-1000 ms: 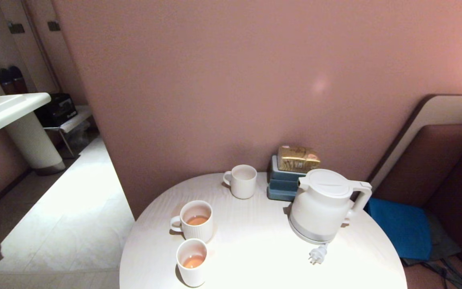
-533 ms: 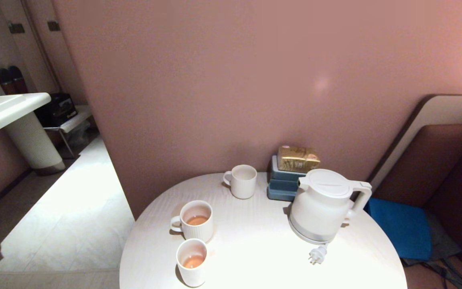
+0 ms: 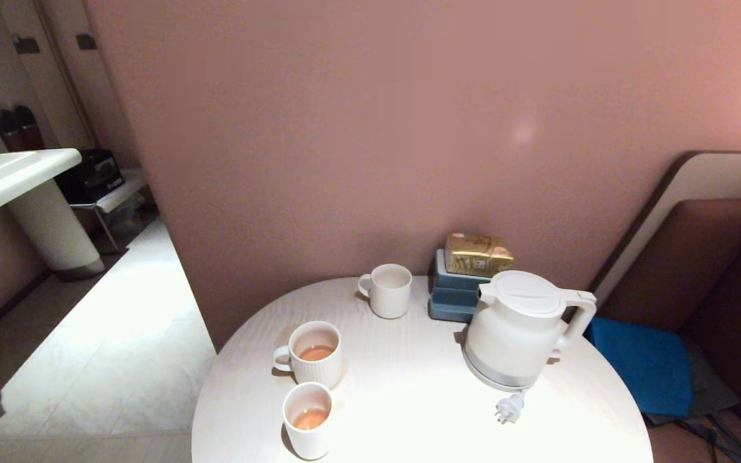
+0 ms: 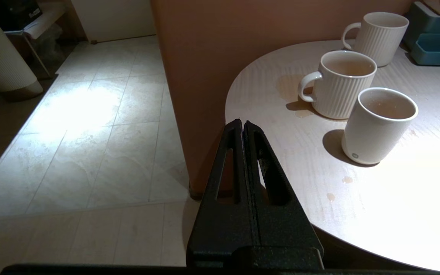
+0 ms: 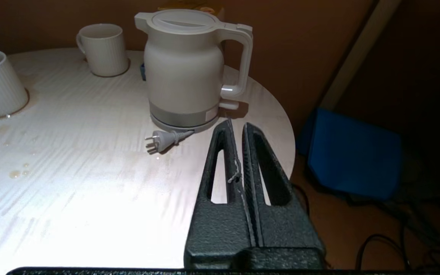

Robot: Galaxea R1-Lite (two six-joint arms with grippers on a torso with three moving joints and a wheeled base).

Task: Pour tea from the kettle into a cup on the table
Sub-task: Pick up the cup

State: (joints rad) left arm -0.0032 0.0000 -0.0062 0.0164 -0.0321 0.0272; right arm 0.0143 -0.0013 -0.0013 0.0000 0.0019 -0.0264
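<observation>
the kettle (image 3: 517, 329) is standing upright on the right part of the table (image 3: 409, 411), handle turned toward the table's right edge, its plug (image 3: 509, 408) lying loose on the top just in front of the base. the cup (image 3: 308, 419) is sitting near the table's front left edge, holding a little tea (image 3: 310, 419). a ribbed mug (image 3: 312, 352) with tea is standing just behind the cup, almost touching it, and a second ribbed mug (image 3: 388, 290) is sitting toward the back by a stack of blue boxes (image 3: 453, 296) against the wall. between the cup and the kettle a wide stretch of tabletop is lying bare, with a few drops near the cup in the left wrist view.

the left gripper (image 4: 242, 123) is hanging off the table's left edge, over the floor, fingers pressed together and holding nothing. the right gripper (image 5: 236, 126) is hovering at the table's right front edge, well short of the kettle, fingers nearly pressed together with only a thin slit between them, pinching nothing.
</observation>
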